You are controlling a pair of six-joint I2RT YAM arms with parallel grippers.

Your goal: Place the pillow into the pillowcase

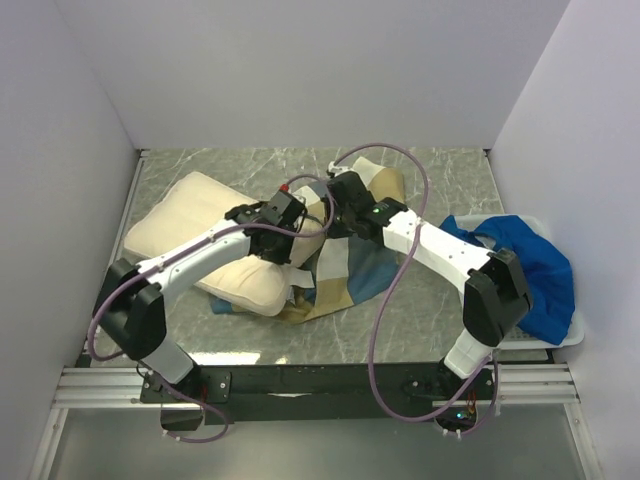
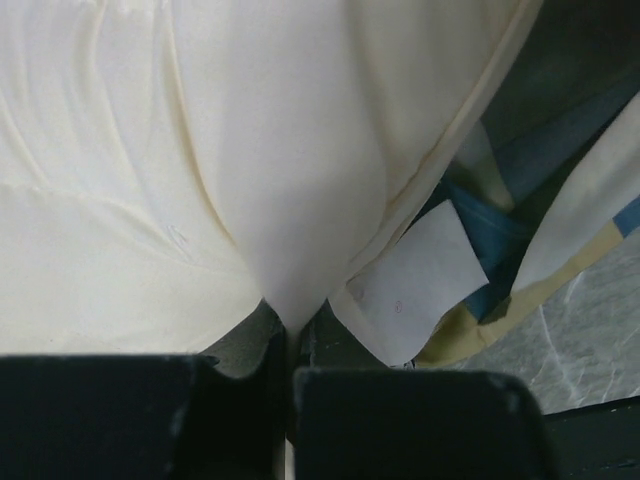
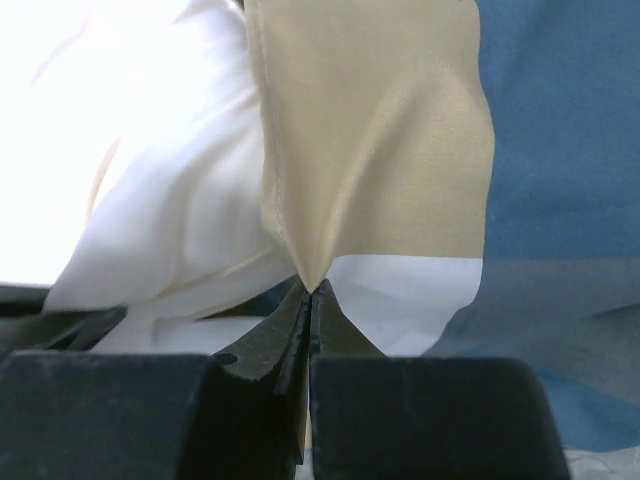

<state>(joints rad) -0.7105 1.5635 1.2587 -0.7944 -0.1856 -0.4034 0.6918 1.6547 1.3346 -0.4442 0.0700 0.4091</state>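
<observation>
Our left hand [image 2: 290, 335] was pressed together on a fold of the cream pillow [image 1: 195, 220], pinching it near the cushion's right end. Our right hand [image 3: 310, 293] was clamped on a tan edge of the pillowcase [image 1: 350, 275]. The two hands stood close side by side above the middle of the bench [image 1: 440, 180], the right one just to the right of the left and a little farther out.

From the left hand, the pillow spread ahead and off to its left, its long axis slanting away leftward across the bench. The pillowcase lay the other way, crumpled to that hand's right and beneath the right hand, its patchwork touching the pillow's gripped end.

We judged that the coming move hinged on this. The held end of the pillow pointed toward the cover, just beside the edge raised by the right hand. The left hand, the nearer to the cushion, would have to carry it rightward into the opening. We could not tell whether the pinched edge was the mouth's upper lip. The pillow appeared to lie outside the case.
</observation>
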